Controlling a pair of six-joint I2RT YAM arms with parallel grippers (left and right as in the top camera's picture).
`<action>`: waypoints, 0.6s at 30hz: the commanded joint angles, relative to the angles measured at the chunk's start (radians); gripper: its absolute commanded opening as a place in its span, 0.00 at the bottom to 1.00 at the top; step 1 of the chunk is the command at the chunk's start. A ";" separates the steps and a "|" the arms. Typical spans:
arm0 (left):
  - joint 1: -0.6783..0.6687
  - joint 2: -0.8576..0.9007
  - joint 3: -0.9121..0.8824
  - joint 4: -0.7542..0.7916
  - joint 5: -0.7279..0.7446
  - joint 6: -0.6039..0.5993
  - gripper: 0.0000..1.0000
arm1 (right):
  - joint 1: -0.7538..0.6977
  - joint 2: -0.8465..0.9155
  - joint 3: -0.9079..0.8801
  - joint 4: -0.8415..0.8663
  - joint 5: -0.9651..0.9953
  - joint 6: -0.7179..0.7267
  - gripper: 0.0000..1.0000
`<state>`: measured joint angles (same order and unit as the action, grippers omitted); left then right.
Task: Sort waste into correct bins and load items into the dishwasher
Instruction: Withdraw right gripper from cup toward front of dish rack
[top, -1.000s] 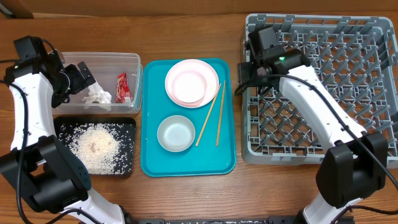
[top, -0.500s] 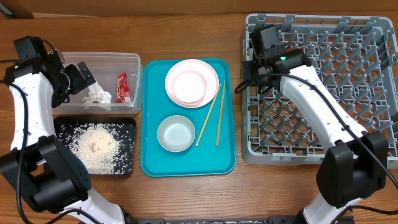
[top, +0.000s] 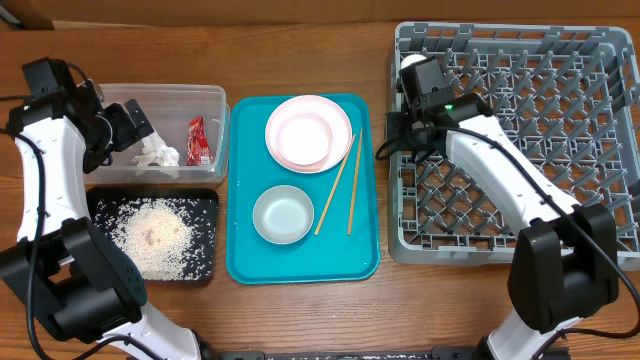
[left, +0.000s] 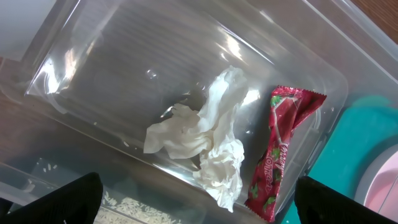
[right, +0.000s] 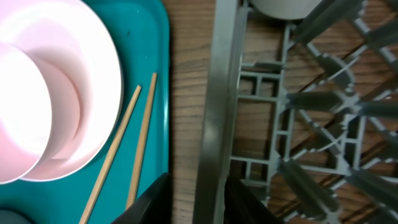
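My left gripper (left: 199, 202) hangs wide open and empty over the clear tub (left: 74, 56), tissue (left: 208, 146) and red wrapper (left: 280, 149) lying inside. Rice (top: 155, 235) on black tray (top: 205, 200). My right gripper (right: 198, 199) is parted, holding nothing, fingers either side of the rack (right: 214, 93) rim. Pink plate (top: 308, 132), grey bowl (top: 283, 215), chopsticks (top: 345, 185) on teal tray (top: 250, 265); white cup (top: 410, 62) in rack corner

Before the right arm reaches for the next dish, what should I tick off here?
1. Right gripper open, empty: ok.
2. White cup inside dish rack: ok.
3. Cup's orientation: cannot tell.
4. Chopsticks lying unobstructed on teal tray: ok.
5. Tissue and red wrapper in clear tub: ok.
6. Left gripper open, away from tray: ok.
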<state>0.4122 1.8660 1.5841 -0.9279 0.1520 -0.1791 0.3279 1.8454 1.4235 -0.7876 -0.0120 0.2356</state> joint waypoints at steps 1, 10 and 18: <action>-0.008 -0.034 0.016 -0.002 -0.006 0.019 1.00 | 0.000 0.008 -0.014 -0.005 -0.035 0.009 0.30; -0.008 -0.034 0.016 -0.002 -0.006 0.019 1.00 | 0.004 0.008 -0.014 -0.037 -0.057 0.009 0.15; -0.008 -0.034 0.016 -0.002 -0.006 0.019 1.00 | 0.012 0.008 -0.014 -0.061 -0.099 0.034 0.15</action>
<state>0.4122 1.8660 1.5841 -0.9279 0.1520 -0.1791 0.3260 1.8454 1.4151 -0.8387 -0.0448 0.2554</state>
